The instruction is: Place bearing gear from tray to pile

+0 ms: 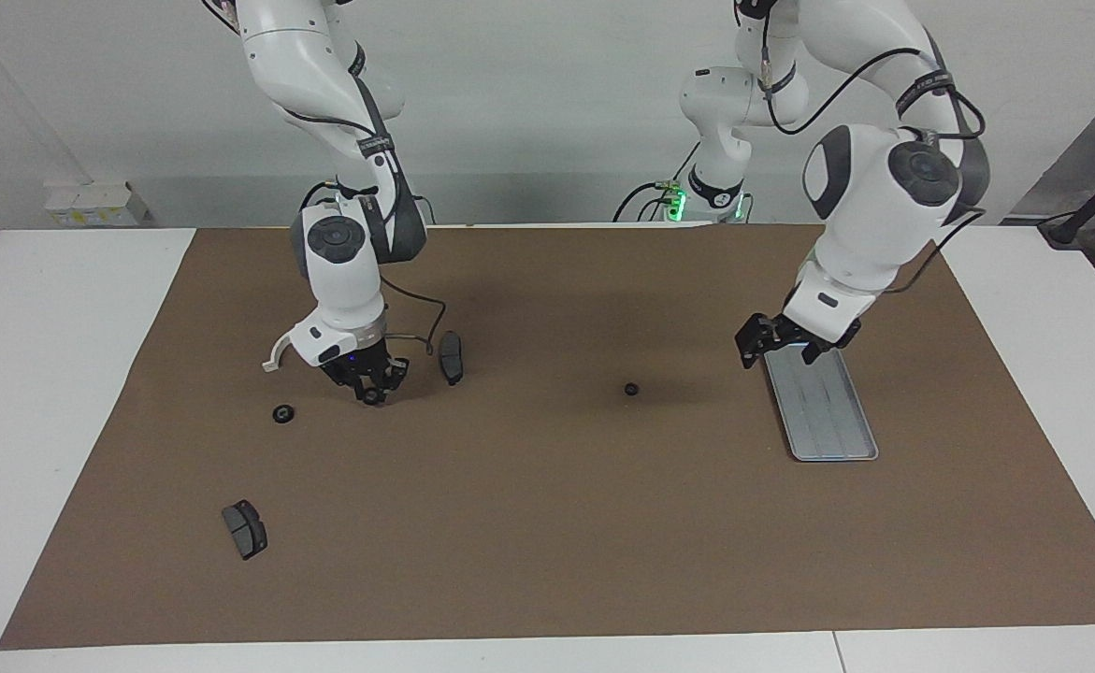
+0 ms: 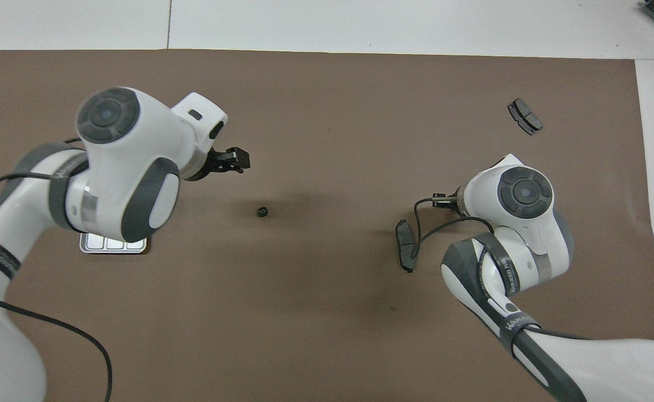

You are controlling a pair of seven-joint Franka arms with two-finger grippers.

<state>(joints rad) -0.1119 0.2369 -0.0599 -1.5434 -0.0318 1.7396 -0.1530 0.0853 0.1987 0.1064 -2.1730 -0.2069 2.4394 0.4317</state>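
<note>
The silver-grey tray point(image 1: 828, 411) lies at the left arm's end of the mat and looks empty; in the overhead view only its corner point(image 2: 113, 244) shows under the left arm. My left gripper point(image 1: 760, 342) is open and hovers over the tray's end nearer the robots; it also shows in the overhead view point(image 2: 233, 162). One small black bearing gear point(image 1: 631, 389) lies alone mid-mat, also seen from overhead point(image 2: 262, 211). My right gripper point(image 1: 372, 393) is low over the mat, opening around a small round bearing gear, beside another bearing gear point(image 1: 282, 413).
A dark brake pad point(image 1: 451, 357) lies beside the right gripper, toward the mat's middle. A second brake pad point(image 1: 244, 528) lies farther from the robots. A white half-ring point(image 1: 274, 357) is partly hidden by the right gripper. A loose cable point(image 2: 424, 229) hangs from the right wrist.
</note>
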